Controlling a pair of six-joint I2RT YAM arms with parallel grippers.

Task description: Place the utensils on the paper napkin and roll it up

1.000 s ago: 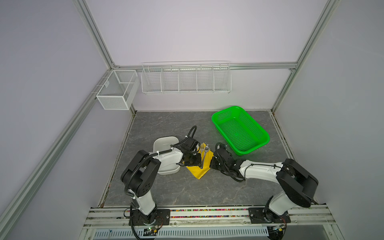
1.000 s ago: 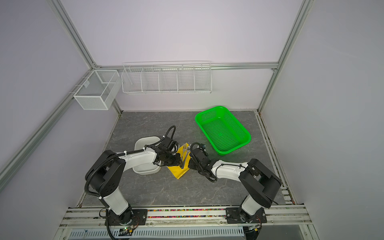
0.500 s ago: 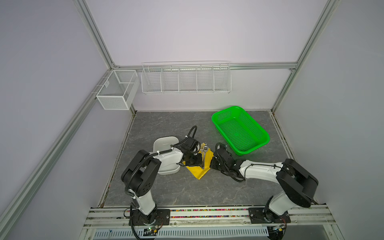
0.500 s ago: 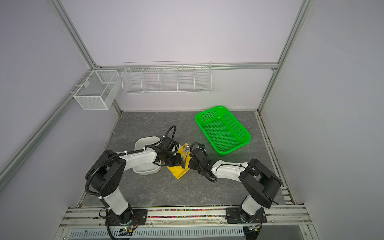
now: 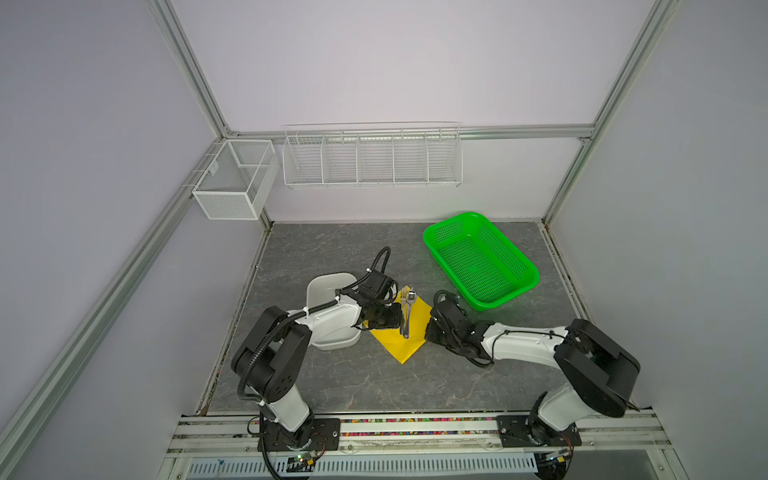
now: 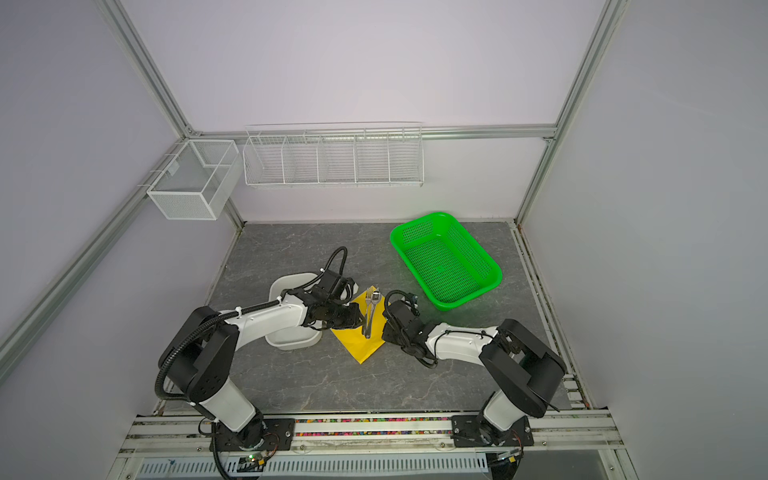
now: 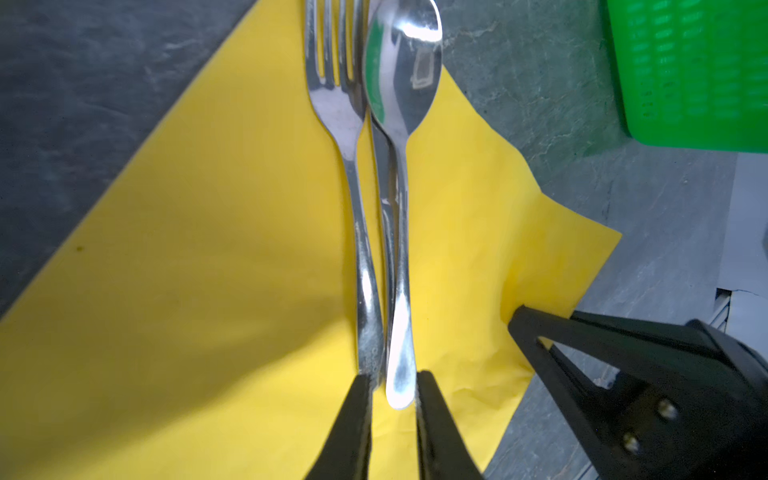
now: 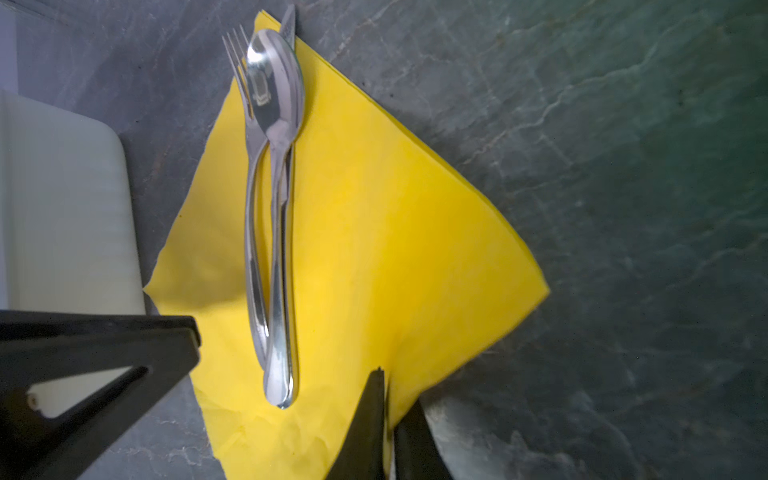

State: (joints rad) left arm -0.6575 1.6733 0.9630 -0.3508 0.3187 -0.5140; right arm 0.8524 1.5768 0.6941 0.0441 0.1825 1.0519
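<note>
Little moved: right hand (image 8: 388,419) slackening slightly, pinching paper napkin (image 8: 374,232) edge. Left hand (image 7: 392,399) close to utensils (image 7: 376,216) handles; these lie on the napkin, mid-worktop (image 5: 332,374), nearer its front edge. Advice: steady the bundle, fold the pinched edge over snugly.

Top views overlook workspace; wrist views close, low.

I see my left gripper (image 7: 392,399) low, jaws nearly together; my right gripper (image 8: 388,415) sits low opposite, jaws almost touching, both arms reaching inward
</note>
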